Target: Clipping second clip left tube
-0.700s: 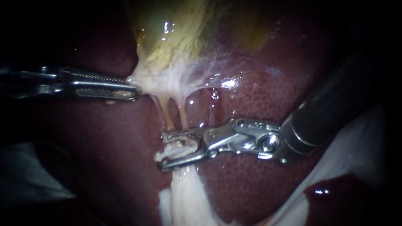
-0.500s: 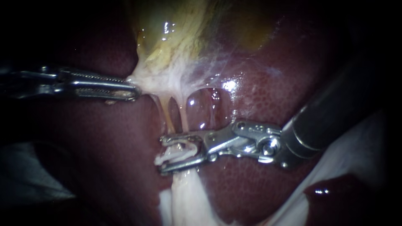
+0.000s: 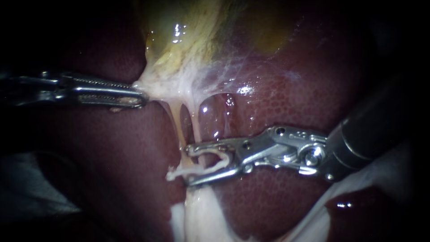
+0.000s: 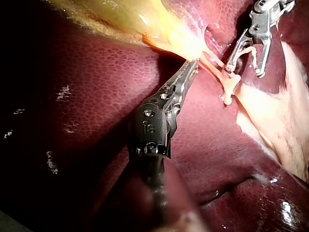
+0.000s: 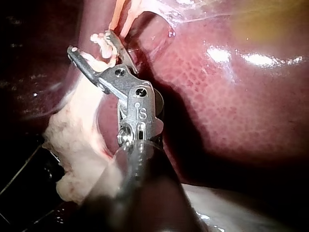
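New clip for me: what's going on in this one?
The left instrument, its jaws shut on pale tissue at the gallbladder's lower edge, pulls it sideways, so two thin tubes stand taut over the liver. The right instrument has its end effector at the tubes' lower end, jaws open, with a white clip lying between them across the tubes. Whether the clip is closed on the left tube cannot be told.

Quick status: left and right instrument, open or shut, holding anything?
Left instrument: shut on the white tissue under the gallbladder.
Right instrument: open; a white clip lies in the gap.
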Controlling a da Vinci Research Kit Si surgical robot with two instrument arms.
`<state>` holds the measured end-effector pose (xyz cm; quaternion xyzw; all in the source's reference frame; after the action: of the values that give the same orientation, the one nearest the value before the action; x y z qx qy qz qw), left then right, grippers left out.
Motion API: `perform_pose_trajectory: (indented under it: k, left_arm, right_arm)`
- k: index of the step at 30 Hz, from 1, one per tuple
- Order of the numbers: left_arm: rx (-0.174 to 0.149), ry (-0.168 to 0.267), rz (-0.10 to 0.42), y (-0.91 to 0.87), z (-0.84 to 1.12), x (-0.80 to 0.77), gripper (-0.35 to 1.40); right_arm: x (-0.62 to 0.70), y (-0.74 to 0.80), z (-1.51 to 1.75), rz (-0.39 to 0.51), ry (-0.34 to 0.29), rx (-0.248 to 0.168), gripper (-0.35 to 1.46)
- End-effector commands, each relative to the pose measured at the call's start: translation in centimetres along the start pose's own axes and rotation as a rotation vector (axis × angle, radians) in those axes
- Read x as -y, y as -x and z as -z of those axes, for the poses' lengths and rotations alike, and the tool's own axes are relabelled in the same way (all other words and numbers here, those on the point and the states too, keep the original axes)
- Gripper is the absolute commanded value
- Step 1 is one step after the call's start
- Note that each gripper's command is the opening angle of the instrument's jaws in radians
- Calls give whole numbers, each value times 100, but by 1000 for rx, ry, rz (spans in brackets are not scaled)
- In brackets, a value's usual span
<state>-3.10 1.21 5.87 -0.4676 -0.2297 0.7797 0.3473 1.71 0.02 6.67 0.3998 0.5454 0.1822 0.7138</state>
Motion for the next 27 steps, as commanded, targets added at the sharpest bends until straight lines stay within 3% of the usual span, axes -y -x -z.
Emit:
perform_pose_trajectory:
  k: [1, 17, 27]
  left_arm:
    - [0, -1, 0, 0, 0, 0, -35]
    - [0, -1, 0, 0, 1, 0, -35]
    - [0, -1, 0, 0, 1, 0, -35]
  right_arm:
    - [-2, 2, 0, 0, 1, -3, 48]
    - [-33, 29, -4, 4, 36, 53, 48]
    - [-38, 25, -16, -8, 47, 59, 48]
